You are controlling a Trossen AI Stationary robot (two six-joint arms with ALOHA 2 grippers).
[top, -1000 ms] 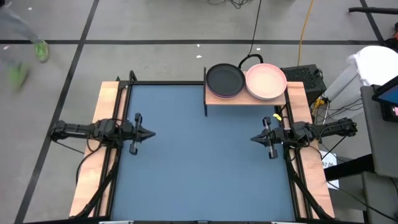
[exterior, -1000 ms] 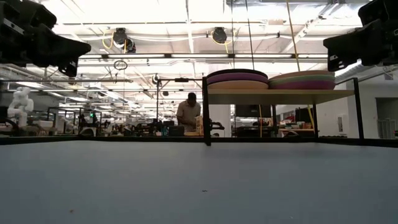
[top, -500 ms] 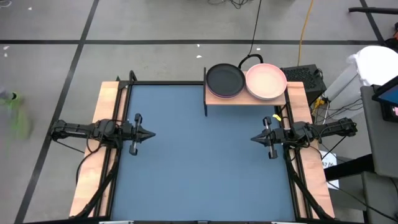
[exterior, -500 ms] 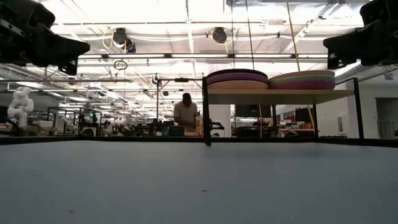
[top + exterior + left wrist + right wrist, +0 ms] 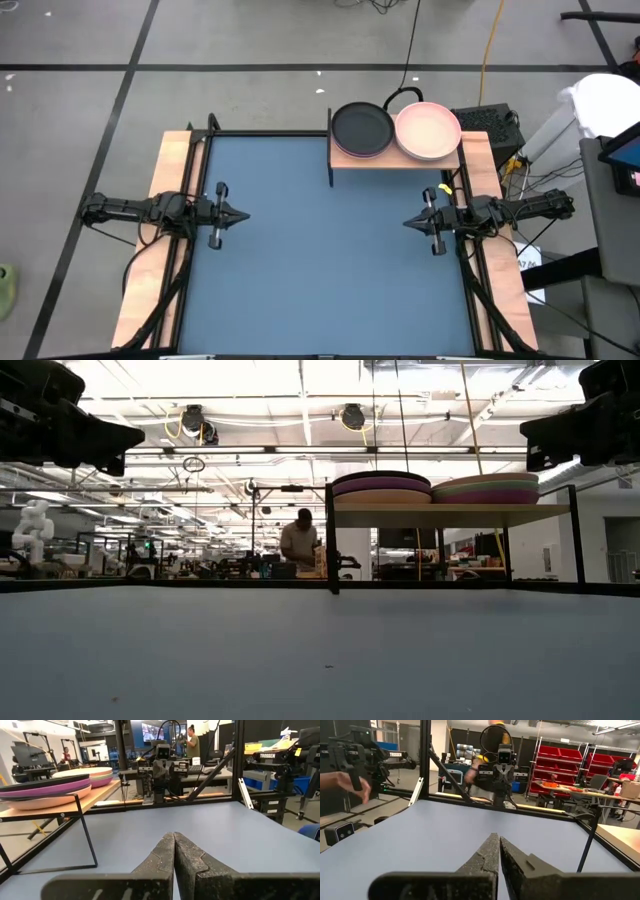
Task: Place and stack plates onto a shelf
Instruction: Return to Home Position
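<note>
While the plates (image 5: 362, 128) sat in two stacks on the shelf (image 5: 395, 159), the left tool (image 5: 243, 214) and right tool (image 5: 407, 223) hung pinched together at opposite worktop (image 5: 320, 270) edges, apparently parked.

Only one word can be read, and it appears twice. In the left wrist view, white capital letters spell "TROSSEN" along the side of a dark horizontal arm housing (image 5: 274, 755), which stands beyond the bench's edge among the room's equipment. In the right wrist view the same white "TROSSEN" (smaller here, only just legible) runs along another dark housing (image 5: 395, 754) off the bench's side, near a person's hand (image 5: 351, 784). A bright screen (image 5: 151, 731) high in the room behind carries marks too small to read.
</note>
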